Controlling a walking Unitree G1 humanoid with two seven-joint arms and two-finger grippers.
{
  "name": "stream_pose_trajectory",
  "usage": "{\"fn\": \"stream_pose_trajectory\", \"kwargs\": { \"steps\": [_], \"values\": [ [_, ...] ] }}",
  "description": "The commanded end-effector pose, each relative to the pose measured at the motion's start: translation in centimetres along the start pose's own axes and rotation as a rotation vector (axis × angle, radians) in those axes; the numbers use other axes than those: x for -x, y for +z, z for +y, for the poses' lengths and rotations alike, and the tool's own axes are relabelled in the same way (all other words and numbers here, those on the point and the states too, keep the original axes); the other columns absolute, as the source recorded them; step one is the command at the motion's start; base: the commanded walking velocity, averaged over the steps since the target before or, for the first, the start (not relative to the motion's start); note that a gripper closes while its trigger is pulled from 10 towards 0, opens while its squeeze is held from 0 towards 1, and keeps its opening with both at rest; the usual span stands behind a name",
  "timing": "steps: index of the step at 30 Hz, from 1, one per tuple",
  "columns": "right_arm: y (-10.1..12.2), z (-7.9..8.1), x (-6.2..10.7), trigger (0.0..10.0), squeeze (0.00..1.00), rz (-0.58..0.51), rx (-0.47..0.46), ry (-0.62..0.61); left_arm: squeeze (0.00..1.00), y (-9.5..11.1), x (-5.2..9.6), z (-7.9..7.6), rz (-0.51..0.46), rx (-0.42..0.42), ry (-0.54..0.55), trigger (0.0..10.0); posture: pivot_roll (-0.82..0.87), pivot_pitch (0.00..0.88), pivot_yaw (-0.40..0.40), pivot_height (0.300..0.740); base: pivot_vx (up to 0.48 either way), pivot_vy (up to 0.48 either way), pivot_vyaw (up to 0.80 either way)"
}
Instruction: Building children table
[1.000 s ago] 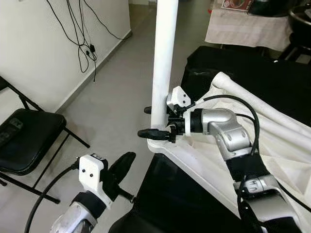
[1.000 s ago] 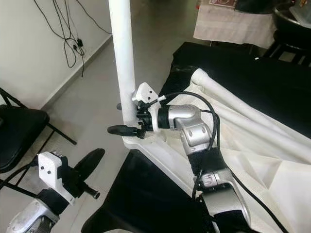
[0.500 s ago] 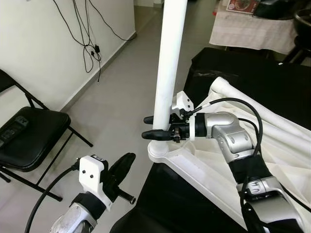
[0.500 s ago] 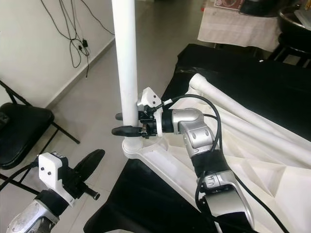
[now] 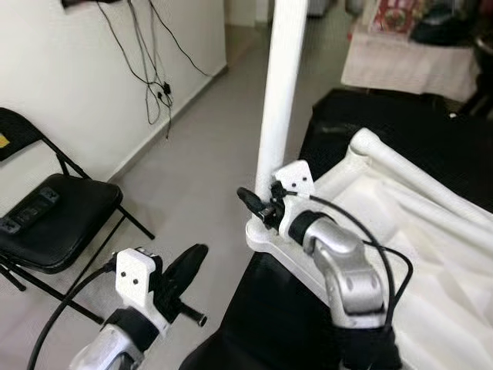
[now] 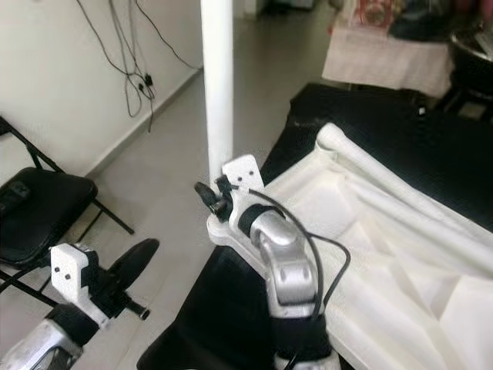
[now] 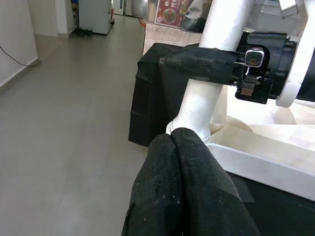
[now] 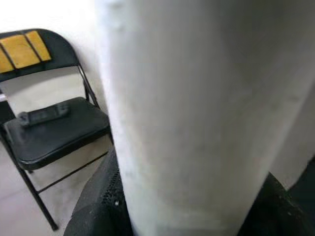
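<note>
Nearest, the left gripper is held high over the floor, its 2 fingers pressed together on nothing, a little apart from the work. Beyond it, the right gripper is closed around the white table leg just above its foot, 1 finger on each side of the tube. The leg is seen upright, its long axis vertical, seated in the corner socket of the upturned white tabletop, which lies on a black-covered bench. A folding chair is seen by the wall. The right arm is judged nearer for tightening the leg.
</note>
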State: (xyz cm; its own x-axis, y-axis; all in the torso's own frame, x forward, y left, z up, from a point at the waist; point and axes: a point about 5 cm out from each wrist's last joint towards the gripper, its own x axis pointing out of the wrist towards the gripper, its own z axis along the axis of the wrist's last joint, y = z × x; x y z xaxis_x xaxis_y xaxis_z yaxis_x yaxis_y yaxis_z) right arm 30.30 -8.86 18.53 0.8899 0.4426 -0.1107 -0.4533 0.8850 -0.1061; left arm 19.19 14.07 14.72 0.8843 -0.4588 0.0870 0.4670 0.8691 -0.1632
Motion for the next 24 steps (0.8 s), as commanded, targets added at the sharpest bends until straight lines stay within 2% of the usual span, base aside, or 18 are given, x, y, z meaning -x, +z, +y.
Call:
{"fn": "stream_pose_trajectory", "kwargs": {
  "steps": [1, 3, 4, 5, 7, 8, 9, 10, 13, 14, 15, 16, 17, 18, 22, 24],
  "values": [
    [-3.6, -0.6, 0.5, 0.0, 0.00, 0.189, -0.016, -0.057, 0.00, -0.4, 0.1, 0.3, 0.030, -0.002, -0.003, 10.0, -0.05, 0.135, 0.001, 0.740, 0.000, 0.000, 0.00],
    [-3.3, -0.3, -0.1, 0.0, 0.00, 0.181, -0.010, -0.016, 0.00, -0.4, 0.0, 0.3, 0.032, -0.003, -0.004, 10.0, -0.05, 0.134, 0.001, 0.740, 0.000, 0.000, 0.00],
    [-2.9, -0.1, -0.6, 3.1, 0.00, 0.170, -0.014, 0.016, 0.00, -0.4, 0.0, 0.4, 0.028, -0.005, 0.002, 10.0, -0.05, 0.132, -0.002, 0.740, 0.000, 0.000, 0.00],
    [-2.4, 0.0, -1.1, 10.0, 0.00, 0.139, -0.030, 0.065, 0.00, -0.4, 0.0, 0.4, 0.024, -0.005, 0.009, 10.0, -0.05, 0.132, -0.003, 0.740, 0.000, 0.000, 0.00],
    [-1.9, 0.3, -1.3, 10.0, 0.00, 0.122, -0.045, 0.085, 0.00, -0.4, -0.1, 0.4, 0.020, -0.005, 0.014, 10.0, -0.05, 0.132, -0.003, 0.740, 0.000, 0.000, 0.00],
    [-1.1, 0.5, -1.8, 10.0, 0.05, 0.081, -0.063, 0.142, 0.00, -0.4, -0.1, 0.3, 0.019, -0.005, 0.015, 10.0, -0.05, 0.132, -0.005, 0.740, 0.000, 0.000, 0.00],
    [-0.3, 0.8, -2.1, 10.0, 1.00, 0.043, -0.080, 0.213, 0.00, -0.4, -0.1, 0.3, 0.019, -0.004, 0.014, 10.0, -0.04, 0.133, -0.007, 0.740, 0.000, 0.000, 0.00],
    [-0.3, 0.8, -2.1, 10.0, 1.00, 0.043, -0.080, 0.213, 0.00, -0.4, -0.1, 0.3, 0.019, -0.004, 0.014, 10.0, -0.04, 0.133, -0.007, 0.740, 0.000, 0.000, 0.00],
    [1.8, 1.1, -2.5, 10.0, 1.00, -0.056, -0.087, 0.449, 0.00, -0.3, -0.1, 0.2, 0.019, -0.002, 0.008, 10.0, -0.04, 0.137, -0.007, 0.740, 0.000, 0.000, 0.00],
    [1.8, 1.1, -2.5, 10.0, 1.00, -0.056, -0.087, 0.449, 0.00, -0.3, -0.1, 0.2, 0.019, -0.002, 0.008, 10.0, -0.04, 0.137, -0.007, 0.740, 0.000, 0.000, 0.00],
    [2.0, 1.2, -2.4, 10.0, 1.00, -0.057, -0.073, 0.561, 0.00, -0.3, -0.1, 0.1, 0.019, -0.001, 0.006, 10.0, -0.04, 0.139, -0.007, 0.740, 0.000, 0.000, 0.00],
    [2.0, 1.2, -2.3, 10.0, 0.92, -0.056, -0.029, 0.659, 0.00, -0.3, 0.0, 0.0, 0.019, -0.001, 0.004, 10.0, -0.03, 0.148, -0.008, 0.740, 0.000, 0.000, 0.00],
    [2.0, 1.2, -2.3, 10.0, 0.92, -0.056, -0.029, 0.659, 0.00, -0.3, 0.0, 0.0, 0.019, -0.001, 0.004, 10.0, -0.03, 0.148, -0.008, 0.740, 0.000, 0.000, 0.00],
    [1.9, 1.1, -2.6, 10.0, 0.00, -0.052, 0.014, 0.731, 0.00, -0.3, 0.0, -0.1, 0.019, 0.000, 0.003, 10.0, -0.02, 0.153, -0.009, 0.740, 0.000, 0.000, 0.00],
    [1.9, 0.9, -2.7, 10.0, 0.00, -0.049, 0.043, 0.775, 0.00, -0.2, 0.1, -0.2, 0.019, 0.000, 0.003, 10.0, -0.02, 0.156, -0.010, 0.740, 0.000, 0.000, 0.00],
    [1.7, 0.5, -3.7, 10.0, 0.00, -0.037, 0.059, 0.818, 0.00, -0.1, 0.3, -0.4, 0.021, 0.001, 0.004, 10.0, 0.00, 0.171, -0.011, 0.740, 0.000, 0.000, 0.00]
  ]
}}
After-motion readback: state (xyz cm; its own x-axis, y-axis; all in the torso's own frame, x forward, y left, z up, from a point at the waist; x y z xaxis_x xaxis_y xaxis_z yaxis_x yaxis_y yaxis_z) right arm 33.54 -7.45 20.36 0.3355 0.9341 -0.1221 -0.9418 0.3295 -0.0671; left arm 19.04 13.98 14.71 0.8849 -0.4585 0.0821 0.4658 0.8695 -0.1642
